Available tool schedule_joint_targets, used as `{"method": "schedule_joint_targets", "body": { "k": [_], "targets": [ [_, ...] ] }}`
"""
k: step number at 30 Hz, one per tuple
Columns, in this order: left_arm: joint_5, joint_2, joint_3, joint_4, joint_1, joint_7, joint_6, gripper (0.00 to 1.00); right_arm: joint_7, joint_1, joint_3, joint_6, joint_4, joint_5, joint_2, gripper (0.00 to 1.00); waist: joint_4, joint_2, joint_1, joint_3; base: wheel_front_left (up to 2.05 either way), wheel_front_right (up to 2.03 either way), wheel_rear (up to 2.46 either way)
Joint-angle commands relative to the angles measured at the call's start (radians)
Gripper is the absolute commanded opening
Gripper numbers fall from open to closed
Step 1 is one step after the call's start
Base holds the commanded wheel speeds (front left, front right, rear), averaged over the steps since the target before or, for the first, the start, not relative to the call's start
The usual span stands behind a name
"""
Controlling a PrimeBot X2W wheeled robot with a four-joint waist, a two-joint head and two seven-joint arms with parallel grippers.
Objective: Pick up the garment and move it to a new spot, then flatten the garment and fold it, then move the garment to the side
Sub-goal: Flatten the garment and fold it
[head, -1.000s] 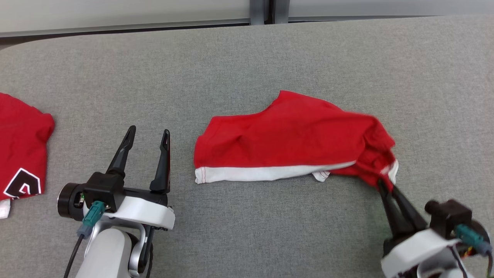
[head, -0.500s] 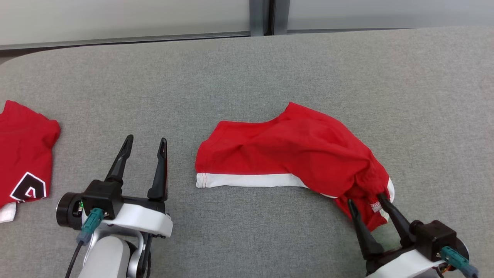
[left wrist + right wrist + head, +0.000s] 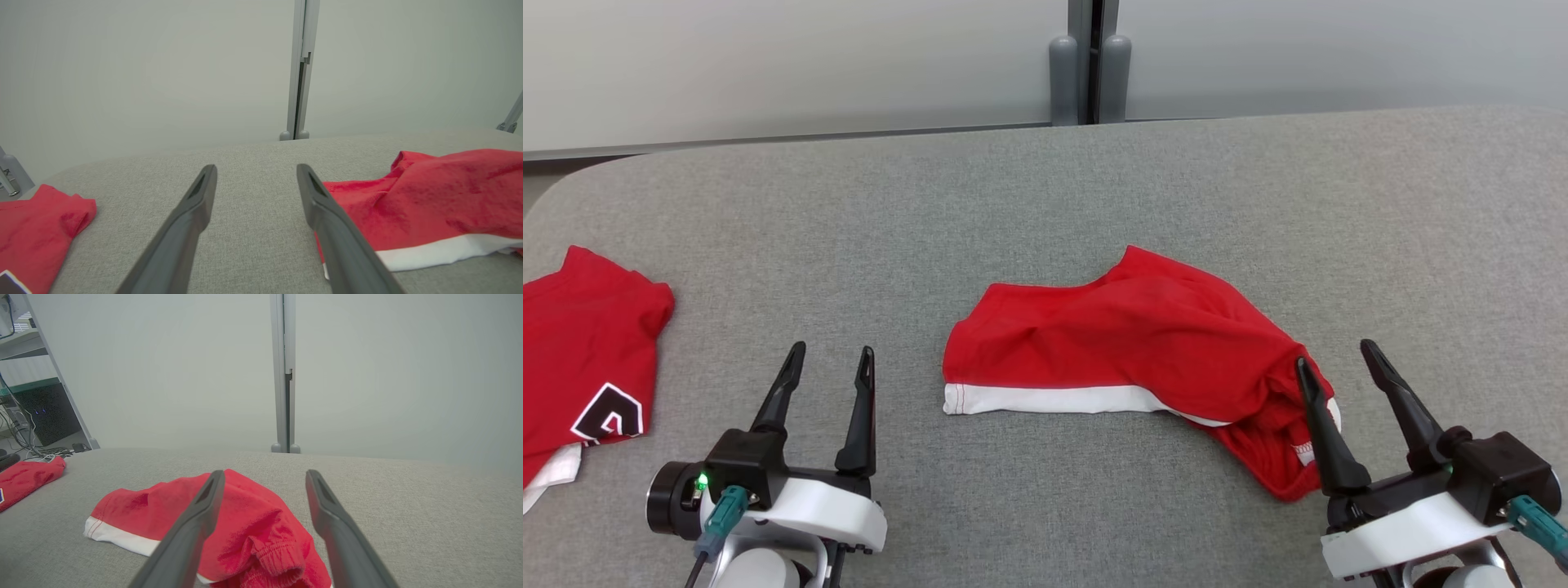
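**While both pairs of jaws stand open, the red garment (image 3: 1127,351) lies on the grey surface (image 3: 1045,188)**

As the head view shows, the garment lies spread out but wrinkled on the surface. It is on the near side of the grey post (image 3: 1090,77) that stands at the far edge, and a little to the right of that post. A white band (image 3: 1054,399) runs along the side of the garment that is turned away from the post. The end of the garment lying farthest to the right of the post is bunched up, and in the right wrist view a gathered elastic hem (image 3: 278,555) shows there.

The left jaws are wide open and grip nothing. Their two dark fingers (image 3: 783,392) point toward the far edge, left of the post, and bare grey surface shows between them. They are apart from the garment, whose nearest corner lies on the post's side of them.

The right jaws are also wide open and grip nothing. Their fingers (image 3: 1323,425) point toward the far edge too, well to the right of the post. The finger nearer to the post crosses the bunched end of the garment in the head view. I cannot tell whether it touches the cloth or only stands above it.

A second red garment (image 3: 588,343), with a black and white emblem, lies far to the left of the post, well apart from the first one.
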Motion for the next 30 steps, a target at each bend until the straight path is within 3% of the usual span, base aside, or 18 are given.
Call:
{"method": "schedule_joint_targets", "body": {
  "k": [1,14,24,25,26,27,30],
  "targets": [
    [-0.006,0.006,-0.001,-0.003,0.008,0.003,0.005,1.00,0.006,0.005,-0.012,0.000,0.004,-0.010,0.004,1.00,0.005,0.0000,-0.0001,-0.009,0.00,0.00,0.00],
    [-0.010,0.015,-0.016,-0.020,0.018,0.014,0.013,1.00,-0.001,0.016,-0.049,0.000,0.005,-0.004,0.025,1.00,0.008,0.0000,-0.0001,-0.012,0.00,0.00,0.00],
    [-0.014,0.012,-0.029,-0.025,-0.015,0.012,0.016,1.00,0.020,0.028,-0.032,0.000,0.116,0.043,0.019,1.00,0.017,0.0000,-0.0001,0.031,0.00,0.00,0.00],
    [-0.015,0.012,-0.030,-0.025,-0.020,0.011,0.016,1.00,0.019,0.018,-0.029,0.000,0.128,0.049,0.017,0.73,0.018,0.0000,-0.0001,0.037,0.00,0.00,0.00],
    [-0.016,0.011,-0.030,-0.026,-0.026,0.010,0.016,1.00,0.011,0.005,-0.026,0.000,0.136,0.051,0.015,0.34,0.018,0.0000,-0.0001,0.044,0.00,0.00,0.00],
    [-0.016,0.011,-0.031,-0.026,-0.029,0.009,0.016,1.00,0.003,-0.010,-0.021,0.000,0.143,0.053,0.013,0.02,0.018,0.0000,-0.0001,0.050,0.00,0.00,0.00],
    [-0.017,0.012,-0.032,-0.024,-0.033,0.008,0.016,1.00,-0.009,-0.031,-0.014,0.000,0.148,0.055,0.008,0.00,0.018,0.0000,-0.0001,0.059,0.00,0.00,0.00]
  ]
}}
